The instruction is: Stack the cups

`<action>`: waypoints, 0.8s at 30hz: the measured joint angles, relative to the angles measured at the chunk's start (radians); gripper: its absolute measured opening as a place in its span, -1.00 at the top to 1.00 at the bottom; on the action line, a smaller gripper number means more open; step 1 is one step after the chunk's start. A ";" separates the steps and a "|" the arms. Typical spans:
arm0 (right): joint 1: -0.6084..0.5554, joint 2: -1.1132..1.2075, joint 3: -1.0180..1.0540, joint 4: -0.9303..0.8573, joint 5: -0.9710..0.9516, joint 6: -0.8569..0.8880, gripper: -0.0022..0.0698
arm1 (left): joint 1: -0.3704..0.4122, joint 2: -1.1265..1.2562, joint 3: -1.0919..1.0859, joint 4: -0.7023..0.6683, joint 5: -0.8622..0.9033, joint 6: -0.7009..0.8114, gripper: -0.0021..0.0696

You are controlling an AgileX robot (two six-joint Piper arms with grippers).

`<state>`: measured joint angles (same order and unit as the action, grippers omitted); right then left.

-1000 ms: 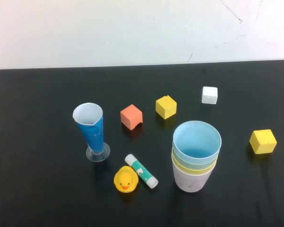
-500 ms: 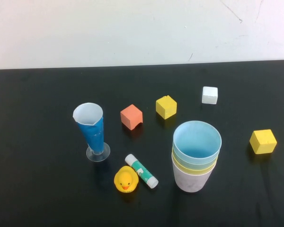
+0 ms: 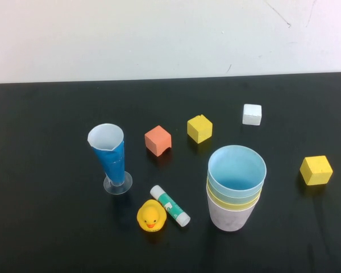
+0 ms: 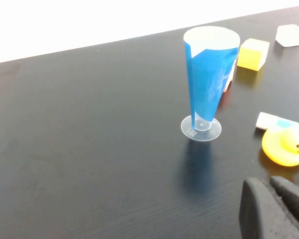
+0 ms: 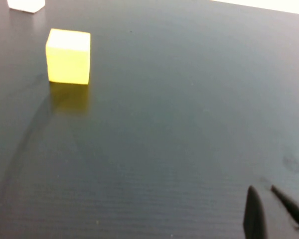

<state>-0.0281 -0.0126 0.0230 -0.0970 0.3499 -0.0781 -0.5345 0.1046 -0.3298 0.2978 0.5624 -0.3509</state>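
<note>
The four cups stand nested in one upright stack at the front right of the table. The light blue cup [image 3: 236, 168] is on top, with the pale green cup [image 3: 235, 197] and the yellow cup [image 3: 234, 205] showing as bands below it. The pale pink cup [image 3: 231, 218] is at the bottom. Neither gripper shows in the high view. My left gripper [image 4: 269, 181] is shut and empty, well above the table near the duck. My right gripper [image 5: 263, 189] is shut and empty, over bare table near the right yellow cube.
A tall blue cone glass [image 3: 111, 156] on a clear foot stands at the left. A rubber duck [image 3: 150, 216] and glue stick [image 3: 170, 206] lie left of the stack. An orange cube [image 3: 158, 140], yellow cube [image 3: 199, 128] and white cube [image 3: 252, 114] sit behind it. Another yellow cube [image 3: 316, 170] sits to the right.
</note>
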 joint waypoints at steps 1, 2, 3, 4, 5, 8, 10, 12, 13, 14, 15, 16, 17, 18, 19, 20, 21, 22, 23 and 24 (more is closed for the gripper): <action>0.000 0.000 0.000 0.000 0.000 0.000 0.94 | 0.000 0.000 0.000 0.000 0.002 0.000 0.94; 0.000 0.000 0.000 0.000 0.000 0.000 0.94 | 0.000 0.000 0.000 0.000 0.002 0.000 0.94; 0.000 0.000 0.000 0.000 0.000 0.000 0.94 | 0.000 0.000 0.000 0.000 0.002 0.000 0.94; 0.000 0.000 0.000 0.000 0.000 0.000 0.94 | 0.000 0.000 0.000 0.000 0.002 0.000 0.94; 0.000 0.000 0.000 0.000 0.000 0.000 0.94 | 0.000 0.000 0.000 0.000 0.002 0.000 0.94; 0.000 0.000 0.000 0.000 0.000 0.000 0.94 | 0.000 0.000 0.000 0.000 0.002 0.000 0.94; 0.000 0.000 0.000 0.000 0.000 0.000 0.94 | 0.000 0.000 0.000 0.000 0.002 0.000 0.94; 0.000 0.000 0.000 0.000 0.000 0.000 0.94 | 0.000 0.000 0.000 0.000 0.002 0.000 0.94; 0.000 0.000 0.000 0.000 0.000 0.000 0.94 | 0.000 0.000 0.000 0.000 0.002 0.000 0.94; 0.000 0.000 0.000 0.000 0.000 0.000 0.94 | 0.000 0.000 0.000 0.000 0.002 0.000 0.94; 0.000 0.000 0.000 0.000 0.000 0.000 0.94 | 0.000 0.000 0.000 0.000 0.002 0.000 0.94; 0.000 0.000 0.000 0.000 0.000 0.000 0.94 | 0.000 0.000 0.000 0.000 0.002 0.000 0.94; 0.000 0.000 0.000 0.000 0.000 0.000 0.94 | 0.000 0.000 0.000 0.000 0.002 0.000 0.94; 0.000 0.000 0.000 0.000 0.000 0.000 0.94 | 0.000 0.000 0.000 0.000 0.002 0.000 0.94; 0.000 0.000 0.000 0.000 0.000 0.000 0.94 | 0.000 0.000 0.000 0.000 0.002 0.000 0.94; 0.000 0.000 0.000 0.000 0.000 0.000 0.94 | 0.000 0.000 0.000 0.000 0.002 0.000 0.94; 0.000 0.000 0.000 0.000 0.000 0.000 0.94 | 0.000 0.000 0.000 0.000 0.002 0.000 0.94; 0.000 0.000 0.000 0.000 0.000 0.000 0.94 | 0.000 0.000 0.002 0.000 0.002 0.000 0.94; 0.000 0.000 0.000 0.000 0.000 0.000 0.94 | 0.000 0.000 0.009 -0.002 -0.003 0.000 0.94; 0.000 0.000 0.000 0.000 0.000 0.000 0.94 | 0.002 0.000 0.019 -0.004 -0.009 0.000 0.94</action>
<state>-0.0281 -0.0126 0.0230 -0.0970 0.3499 -0.0781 -0.5325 0.1046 -0.3109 0.2938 0.5536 -0.3509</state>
